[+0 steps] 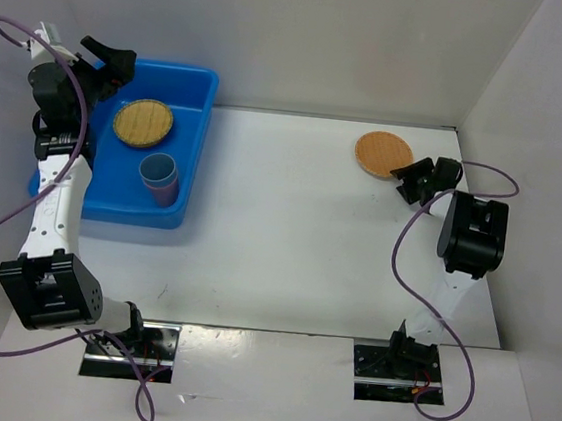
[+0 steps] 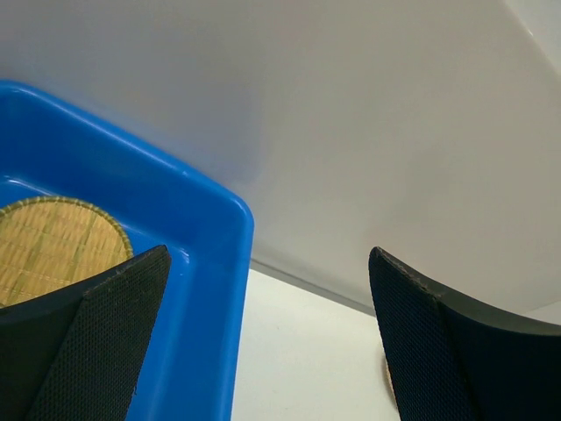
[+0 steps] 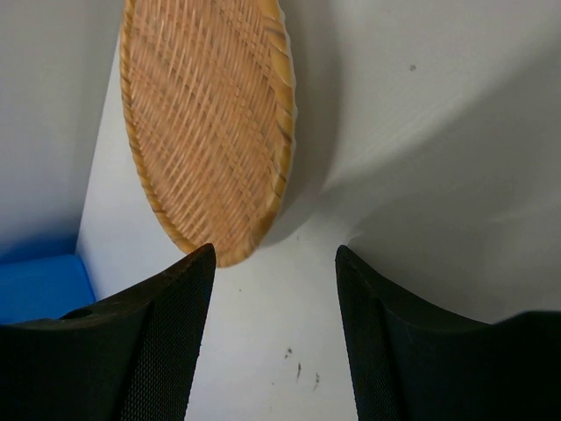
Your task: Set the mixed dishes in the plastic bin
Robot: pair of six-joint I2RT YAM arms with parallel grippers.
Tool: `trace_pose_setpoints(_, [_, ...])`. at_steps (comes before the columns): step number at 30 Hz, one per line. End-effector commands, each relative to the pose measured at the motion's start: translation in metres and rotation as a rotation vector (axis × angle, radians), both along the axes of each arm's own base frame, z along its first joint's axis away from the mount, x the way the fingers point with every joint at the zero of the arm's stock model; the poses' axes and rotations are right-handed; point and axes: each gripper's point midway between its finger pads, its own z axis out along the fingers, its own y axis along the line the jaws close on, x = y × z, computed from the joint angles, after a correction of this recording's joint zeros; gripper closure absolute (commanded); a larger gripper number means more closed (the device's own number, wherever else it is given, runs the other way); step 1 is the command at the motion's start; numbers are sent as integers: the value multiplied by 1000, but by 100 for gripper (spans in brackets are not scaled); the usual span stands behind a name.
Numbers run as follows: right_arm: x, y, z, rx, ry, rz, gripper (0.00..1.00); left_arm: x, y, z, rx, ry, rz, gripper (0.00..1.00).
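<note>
- Your left hand (image 1: 114,60) is spread open, empty, the plastic bin (image 1: 194,139) below it (one bamboo disc (image 1: 143,122) inside).
- Your right hand (image 1: 412,181) gapes empty, second disc (image 1: 383,154) just ahead.

White table (image 1: 290,222), plain white walls (image 1: 330,35) on three sides

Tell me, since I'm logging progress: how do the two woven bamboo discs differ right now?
The left disc lies inside the blue bin; the right disc lies on the bare table. The left disc looks yellow-tan, the right disc more orange-brown. The open right gripper sits just short of the right disc; no gripper holds the left disc. Both are round, woven and lying flat.
</note>
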Motion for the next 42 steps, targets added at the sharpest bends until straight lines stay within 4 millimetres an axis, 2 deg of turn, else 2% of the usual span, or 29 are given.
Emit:
trace_pose_setpoints(1, [24,-4,12,26,-72,-25,37,-10,-19,27,46,-87,-69,0])
trace_pose_setpoints(7, [28,-7,-10,92,-26,-90,43,-15,-28,33,45,-105,-98,0])
trace_pose_setpoints(8, [31,-9,-7,95,-34,-103,43,-18,-33,37,47,-114,-107,0])
trace_pose_setpoints(12, [35,-9,-19,104,5,-136,53,-23,-59,40,50,-125,-175,0])
trace_pose_setpoints(13, [39,-9,-15,103,-5,-136,54,-23,-66,36,49,-116,-198,0])
trace_pose_setpoints(14, [37,-5,-23,101,16,-135,56,-26,-76,39,50,-125,-220,0])
trace_pose_setpoints(15, [40,-6,-18,99,5,-135,60,-27,-81,39,51,-125,-238,0])
trace_pose_setpoints(19, [45,-5,-23,92,31,-142,70,-34,-94,29,49,-115,-280,0])
trace_pose_setpoints(24, [51,-1,-21,91,21,-133,93,-43,-111,25,49,-114,-324,0])
trace_pose_setpoints(26, [48,2,-23,81,29,-107,96,-45,-119,20,49,-105,-356,0])
trace_pose_setpoints(29, [49,13,-3,77,-23,-18,97,-50,-140,20,60,-103,-464,0])
trace_pose_setpoints(30, [50,19,6,79,-50,26,97,-55,-156,23,73,-108,-554,0])
trace_pose_setpoints(31, [47,33,12,113,-68,109,97,-50,-166,13,68,-77,-612,0])
trace_pose_setpoints(32, [45,39,20,118,-101,149,97,-48,-172,7,80,-62,-661,0])
trace_pose_setpoints(33, [44,44,34,129,-132,183,97,-43,-192,-17,66,9,-780,0])
trace_pose_setpoints(34, [40,53,43,146,-150,242,97,-42,-202,-16,65,19,-839,0])
trace_pose_setpoints(35, [34,63,46,143,-158,287,97,-43,-217,-24,69,39,-913,0])
trace_pose_setpoints(36, [31,74,61,137,-183,328,97,-36,-229,-49,38,105,-986,0])
trace_pose_setpoints(39, [17,105,81,114,-214,431,97,-24,-260,-82,2,170,-1093,0])
trace_pose_setpoints(41, [7,124,110,105,-269,492,97,-12,-274,-100,-9,198,-1122,0])
trace_pose_setpoints(42, [2,126,115,100,-275,507,97,-14,-288,-106,-13,209,-1164,0])
